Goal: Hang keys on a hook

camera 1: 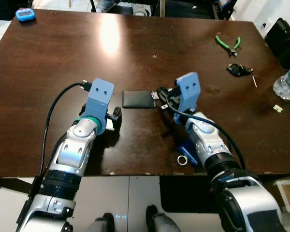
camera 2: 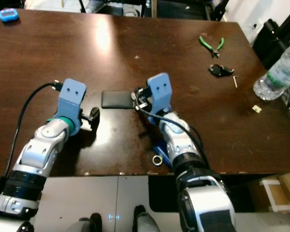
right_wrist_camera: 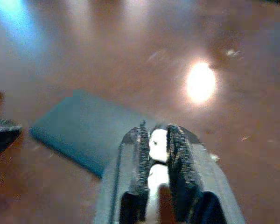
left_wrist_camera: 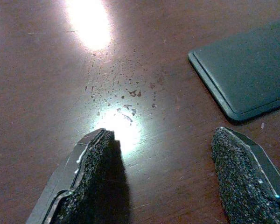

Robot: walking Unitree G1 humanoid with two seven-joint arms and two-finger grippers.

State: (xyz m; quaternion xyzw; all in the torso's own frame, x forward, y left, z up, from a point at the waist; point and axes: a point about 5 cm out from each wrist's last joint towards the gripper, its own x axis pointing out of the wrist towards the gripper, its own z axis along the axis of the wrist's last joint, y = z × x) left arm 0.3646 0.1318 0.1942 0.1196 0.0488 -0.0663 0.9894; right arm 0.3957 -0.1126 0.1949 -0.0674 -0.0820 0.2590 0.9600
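A flat black plate (camera 1: pixel 137 99) lies in the middle of the dark wooden table (camera 1: pixel 63 58). My right gripper (camera 1: pixel 159 96) sits low at the plate's right end. It is shut on a small silver-white piece (right_wrist_camera: pixel 157 140), pinched between the pads in the right wrist view. A blue tag (camera 1: pixel 189 151) with a metal ring (camera 1: pixel 182 160) lies near the table's front edge, partly under my right forearm. My left gripper (camera 1: pixel 117 117) rests open just off the plate's near-left corner, nothing between its fingers (left_wrist_camera: pixel 95 154). The plate's corner (left_wrist_camera: pixel 247 74) shows in the left wrist view.
Green-handled pliers (camera 1: pixel 228 44), a black key fob (camera 1: pixel 238 69) and a small hex key (camera 1: pixel 254 80) lie at the far right. A water bottle (camera 1: pixel 289 82) stands at the right edge. A blue gadget (camera 1: pixel 25 14) sits at the far left corner.
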